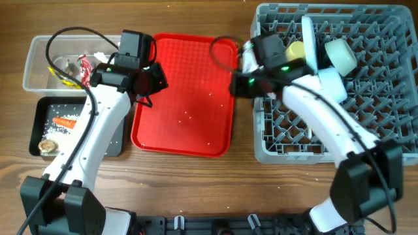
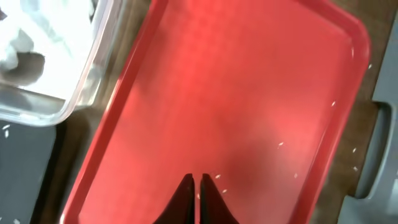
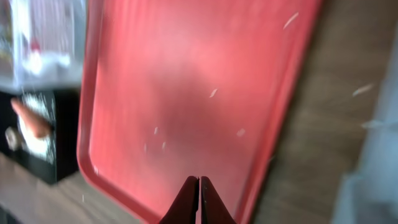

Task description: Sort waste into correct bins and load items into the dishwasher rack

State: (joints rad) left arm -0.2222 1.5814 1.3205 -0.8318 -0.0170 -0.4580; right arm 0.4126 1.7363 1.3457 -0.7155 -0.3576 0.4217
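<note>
The clear tub point(image 1: 39, 65) at the far left holds red and yellow wrappers point(image 1: 83, 67) and white tissue. Below it, the black tray point(image 1: 46, 104) holds an orange carrot point(image 1: 64, 122), rice grains and a brown lump point(image 1: 46, 146). On the right, the grey rack point(image 1: 392, 130) carries a white plate point(image 1: 307, 32), a yellow cup point(image 1: 295, 49) and two pale bowls point(image 1: 341, 55). My left gripper point(image 2: 196, 179) hangs shut over the red tray's point(image 2: 249, 93) left part, nothing between its fingers. My right gripper point(image 3: 199, 180) is shut and empty over the tray's right edge. Loose rice grains point(image 2: 219, 177) lie on the red tray.
The red tray point(image 1: 186, 98) lies between the bins and the rack. A strip of bare wooden table point(image 3: 323, 124) separates the tray from the rack. The left arm point(image 1: 98, 130) crosses over the black tray's right side. The right arm point(image 1: 326, 117) crosses the rack.
</note>
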